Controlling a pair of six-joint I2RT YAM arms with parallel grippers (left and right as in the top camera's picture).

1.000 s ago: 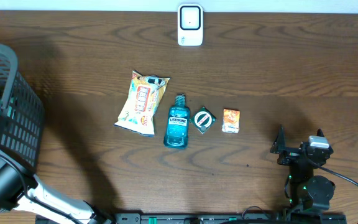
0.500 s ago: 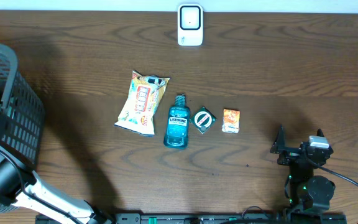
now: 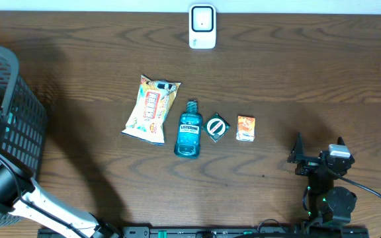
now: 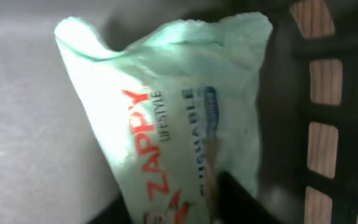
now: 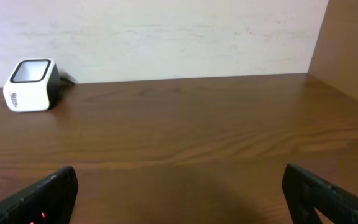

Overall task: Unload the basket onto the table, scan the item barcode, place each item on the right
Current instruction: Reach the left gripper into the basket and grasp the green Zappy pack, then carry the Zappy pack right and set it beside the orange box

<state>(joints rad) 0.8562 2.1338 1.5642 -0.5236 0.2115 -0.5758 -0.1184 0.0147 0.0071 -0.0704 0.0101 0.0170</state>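
The green pouch (image 4: pixel 173 118) is held in the left tool at the basket (image 3: pixel 18 125) at the table's left edge. The right tool (image 5: pixel 179 183) is open. A shallow pinch on slippery film could let it drop.

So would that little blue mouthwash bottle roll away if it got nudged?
Probably not: the mouthwash bottle lies flat, label up, so it would likely slide on the table. It looks like stiff plastic, full of blue liquid, so probably heavyish and a bit slippery.
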